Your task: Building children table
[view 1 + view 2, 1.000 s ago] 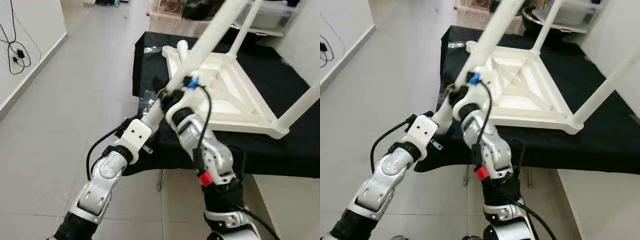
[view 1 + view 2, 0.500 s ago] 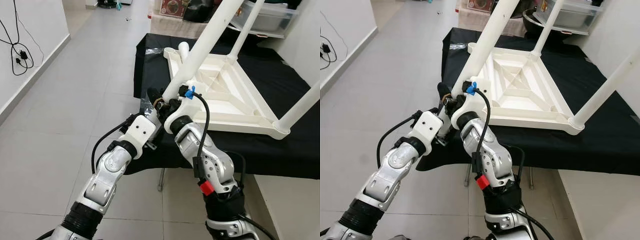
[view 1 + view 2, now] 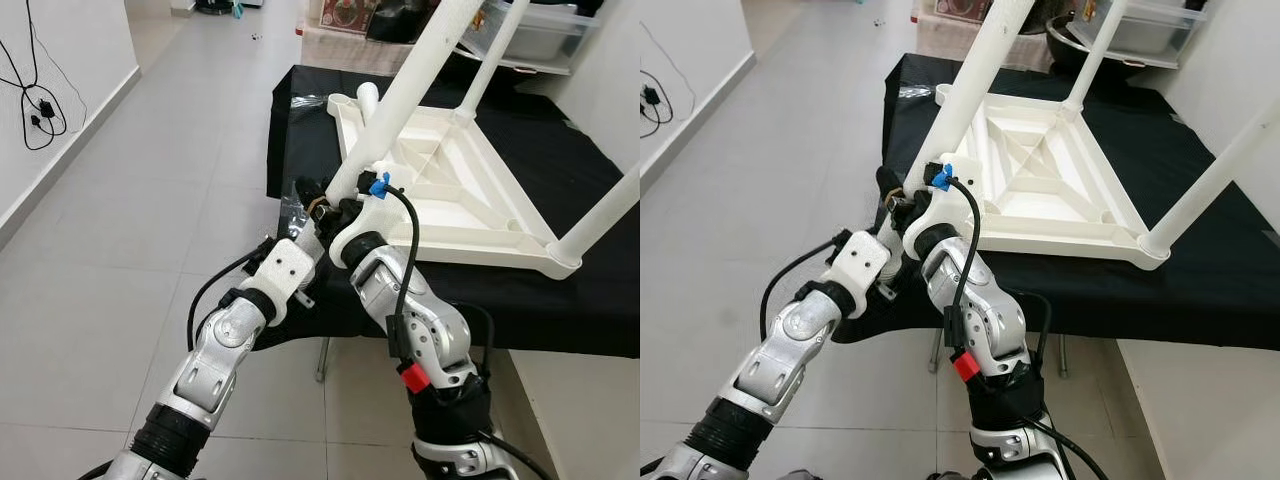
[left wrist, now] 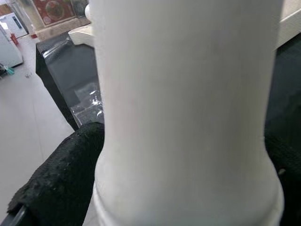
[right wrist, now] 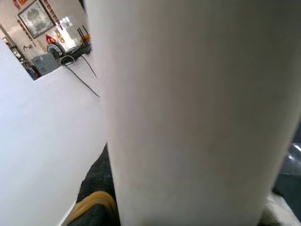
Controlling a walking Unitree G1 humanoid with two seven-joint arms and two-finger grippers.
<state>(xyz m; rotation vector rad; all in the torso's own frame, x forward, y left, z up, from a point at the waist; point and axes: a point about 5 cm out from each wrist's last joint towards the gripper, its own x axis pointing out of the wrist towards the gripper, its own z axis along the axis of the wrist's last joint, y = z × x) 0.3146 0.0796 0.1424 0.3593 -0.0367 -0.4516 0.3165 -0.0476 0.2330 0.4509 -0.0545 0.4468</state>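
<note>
A grey tiled floor (image 3: 120, 250) surrounds a black-draped table (image 3: 590, 290) bearing an upturned white children's table (image 3: 450, 190). At the scene's 9 o'clock side, the left gripper (image 3: 312, 203) clamps the loose white leg's (image 3: 400, 100) lower end. Just beside it toward 3 o'clock, the right gripper (image 3: 352, 203) grips the same leg, which slants toward 1 o'clock.

Both pincers (image 3: 325, 205) clamped — arms converging

Both head eyes looked down over the arms at the table leg (image 3: 400, 95); both wrist cameras pressed close against it.
</note>
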